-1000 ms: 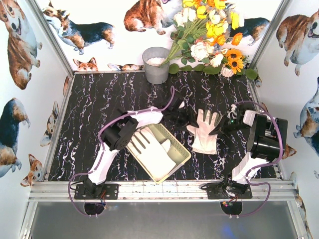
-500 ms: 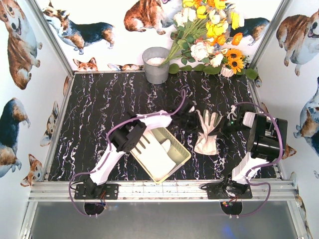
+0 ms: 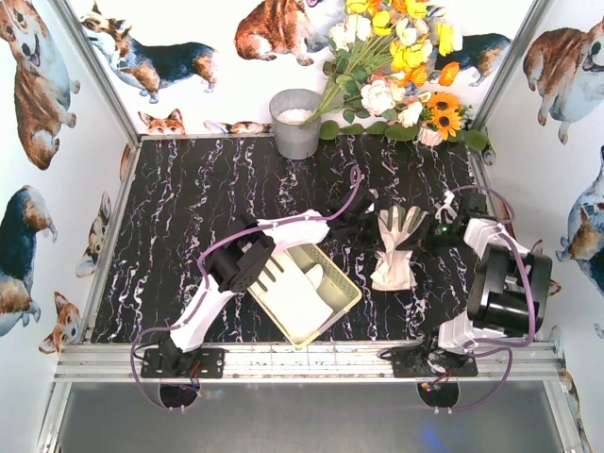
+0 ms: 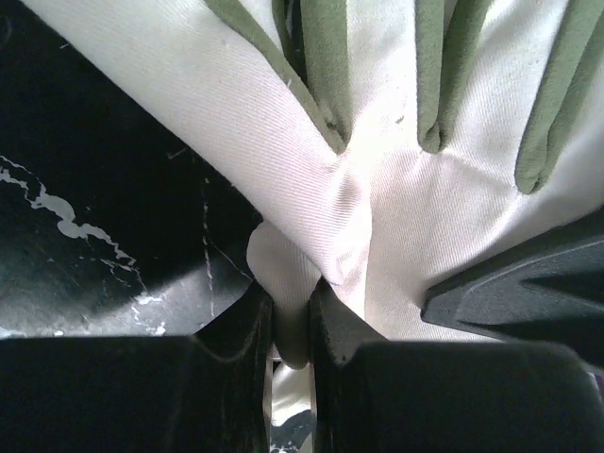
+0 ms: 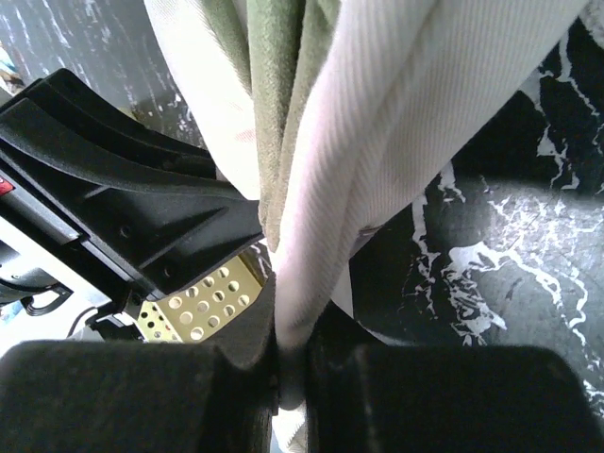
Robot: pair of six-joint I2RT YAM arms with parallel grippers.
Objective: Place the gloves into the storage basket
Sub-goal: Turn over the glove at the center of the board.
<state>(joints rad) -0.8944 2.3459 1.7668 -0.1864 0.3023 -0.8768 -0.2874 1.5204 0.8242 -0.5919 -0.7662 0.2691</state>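
Observation:
A cream-white glove (image 3: 392, 262) with dark strips hangs bunched and narrow between my two grippers, right of the storage basket (image 3: 342, 275). My left gripper (image 3: 371, 229) is shut on a fold of the glove's (image 4: 396, 189) edge, pinched between its jaws (image 4: 293, 326). From the other side, my right gripper (image 3: 422, 236) is shut on a folded edge of the same glove (image 5: 359, 142), with the cloth squeezed at the gripper's (image 5: 293, 368) tips. Another glove (image 3: 291, 291) lies inside the pale yellow-green basket, whose perforated wall (image 5: 193, 304) shows in the right wrist view.
A grey metal bucket (image 3: 295, 123) stands at the back of the black marbled table (image 3: 198, 198). A bunch of artificial flowers (image 3: 396, 66) leans in the back right corner. White walls with dog pictures close in the sides.
The left gripper reached the glove's left edge and closed on it. The glove, earlier spread flat, is now gathered into a narrow bunch between both grippers. The right arm's elbow swung outward.

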